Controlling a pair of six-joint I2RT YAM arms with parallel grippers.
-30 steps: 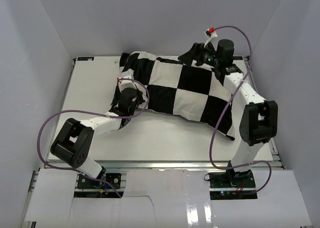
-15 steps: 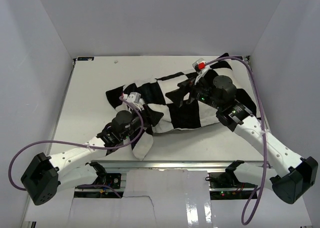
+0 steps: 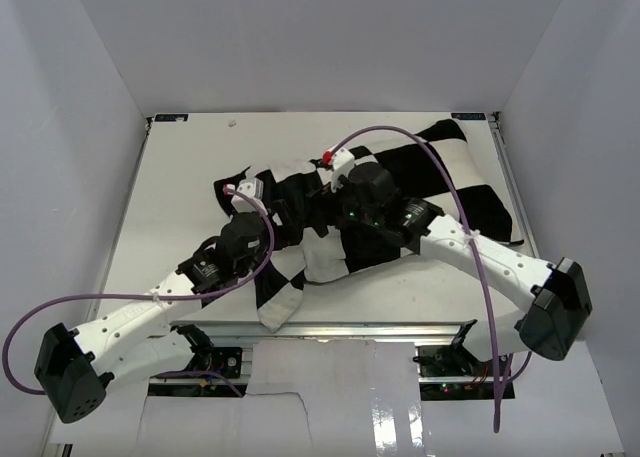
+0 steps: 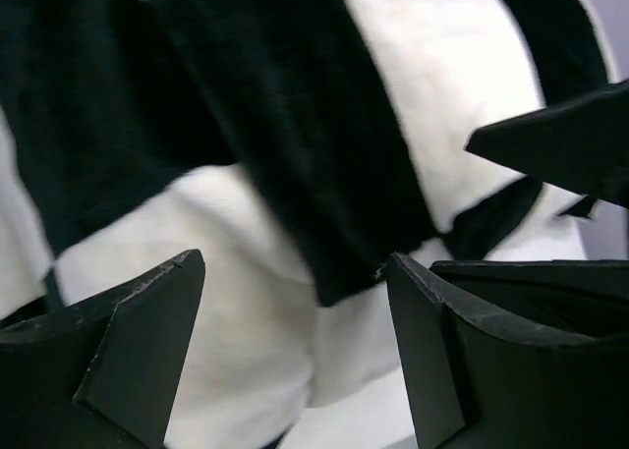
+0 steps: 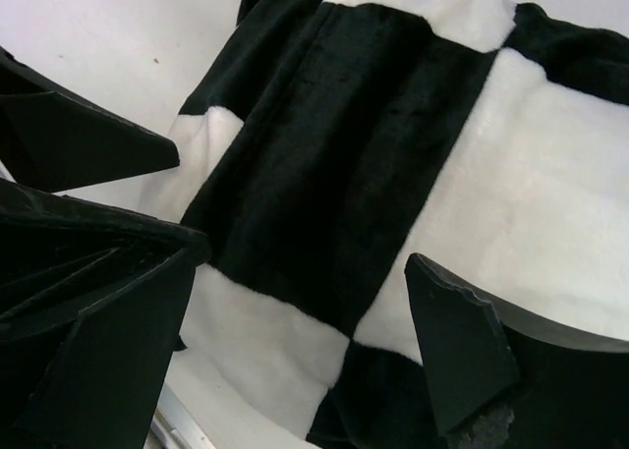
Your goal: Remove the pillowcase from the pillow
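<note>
The pillowcase (image 3: pixel 470 172) was bunched from the bench (image 3: pixel 190 177) centre toward two o'clock, with the left claw (image 4: pixel 293 262) and right claw (image 5: pixel 300 257) held wide and empty over it, so a pinch of its edge was judged the step needed.

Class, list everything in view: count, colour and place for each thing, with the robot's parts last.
pillowcase: one, black-and-white checks, crumpled mid-table.
white fabric: one fold, near edge; pillow or lining, unclear.
table: one, white, underneath.
walls: three, pale, around the table.
cables: two, purple, one per arm.
arms: two, white and black, from near edge.
left gripper: one, black, open over the checks.
right gripper: one, black, open over the checks.
</note>
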